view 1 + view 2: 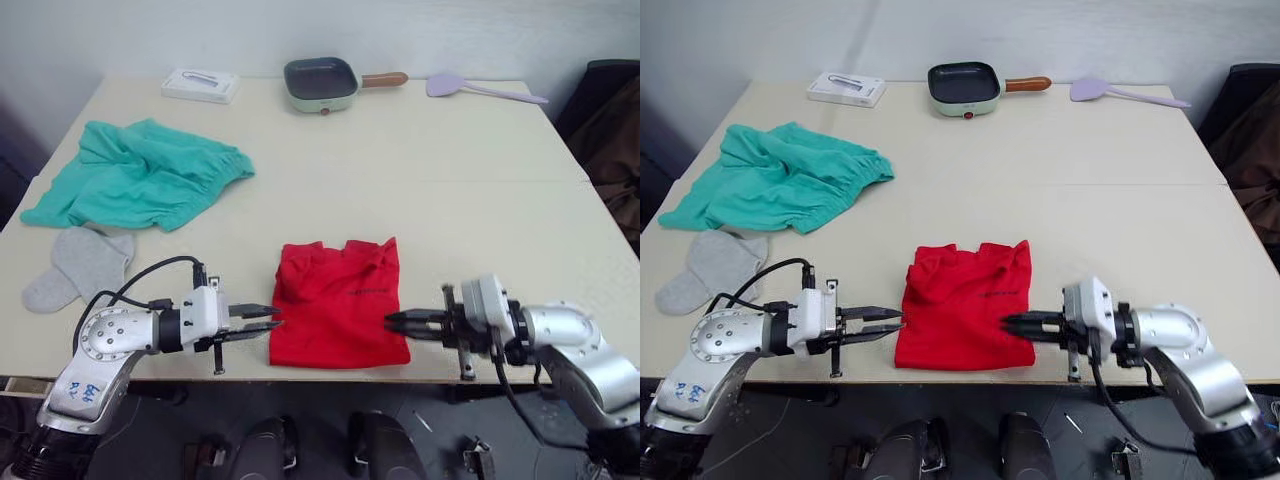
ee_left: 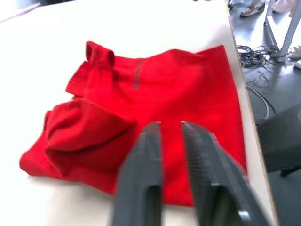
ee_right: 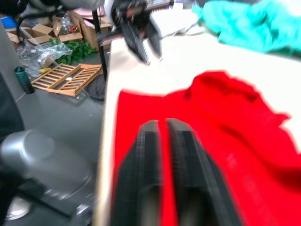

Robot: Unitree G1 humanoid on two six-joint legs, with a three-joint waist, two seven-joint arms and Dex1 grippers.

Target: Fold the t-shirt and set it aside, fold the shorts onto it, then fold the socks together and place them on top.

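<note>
Meanwhile t-shirt (image 1: 338,303) chest print unreadable; left gripper (image 1: 274,325) fingers apart, right gripper (image 1: 391,321) fingers together.

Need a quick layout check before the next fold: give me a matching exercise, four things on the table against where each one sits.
Things:
1. t-shirt
2. shorts
3. socks
4. pan

Places:
A. far edge of the table, at the middle
B. left side, just nearer than the teal cloth
C. near edge, between the two grippers
D. left side, toward the far half

Pairs: 1-C, 2-D, 3-B, 4-A
</note>
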